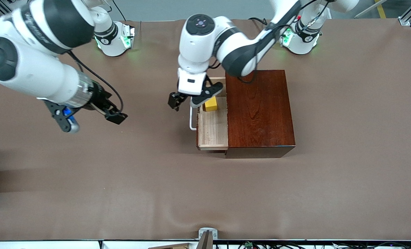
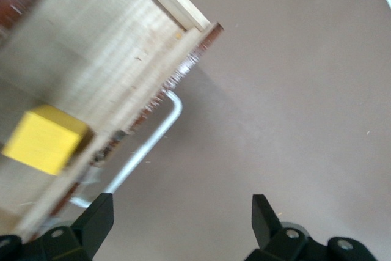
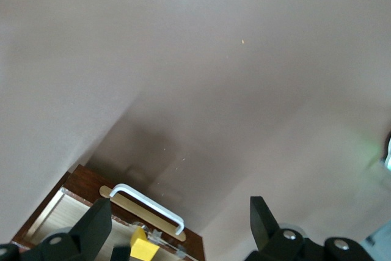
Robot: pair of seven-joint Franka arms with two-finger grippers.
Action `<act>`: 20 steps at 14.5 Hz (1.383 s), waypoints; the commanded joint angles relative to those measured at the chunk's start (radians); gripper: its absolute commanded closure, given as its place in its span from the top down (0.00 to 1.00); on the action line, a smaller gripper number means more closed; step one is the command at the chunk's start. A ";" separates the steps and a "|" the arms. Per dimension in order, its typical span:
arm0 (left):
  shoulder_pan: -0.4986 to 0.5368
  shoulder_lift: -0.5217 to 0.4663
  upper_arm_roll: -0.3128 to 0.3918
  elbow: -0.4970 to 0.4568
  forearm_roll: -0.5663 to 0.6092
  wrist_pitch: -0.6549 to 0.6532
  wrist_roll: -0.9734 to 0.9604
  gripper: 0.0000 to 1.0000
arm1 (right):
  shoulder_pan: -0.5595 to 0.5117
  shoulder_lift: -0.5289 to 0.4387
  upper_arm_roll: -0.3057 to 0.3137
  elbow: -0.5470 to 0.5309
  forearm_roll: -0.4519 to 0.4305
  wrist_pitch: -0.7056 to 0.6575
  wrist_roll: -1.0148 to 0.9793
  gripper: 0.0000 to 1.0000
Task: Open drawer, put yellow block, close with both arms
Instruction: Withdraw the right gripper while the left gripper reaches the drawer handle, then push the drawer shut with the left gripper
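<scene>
The left claw [image 1: 182,99] hangs open and empty over the white bar handle [image 1: 192,119] of the pulled-out light-wood drawer [image 1: 213,128]. The small yellow cube [image 1: 211,103] already lies inside. The right claw [image 1: 113,114], open, waits over the bench well toward the right arm's end. Only closing remains.

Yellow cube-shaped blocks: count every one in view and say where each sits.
1. The small bright yellow cube block lies in the open pale-wood drawer of the dark mahogany box, at the drawer's end farther from the front camera. The box's closed inside could hide more.
</scene>
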 commanded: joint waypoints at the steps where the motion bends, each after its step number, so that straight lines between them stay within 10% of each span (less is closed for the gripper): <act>1: -0.175 0.097 0.164 0.098 0.022 0.063 -0.100 1.00 | -0.051 -0.045 0.019 -0.005 -0.014 -0.058 -0.118 1.00; 7: -0.260 0.226 0.238 0.098 0.026 0.233 -0.272 1.00 | -0.093 -0.071 0.016 -0.006 -0.015 -0.092 -0.362 1.00; 20: -0.260 0.208 0.291 0.096 0.027 -0.112 -0.354 1.00 | -0.189 -0.163 -0.001 -0.017 -0.115 -0.162 -0.979 1.00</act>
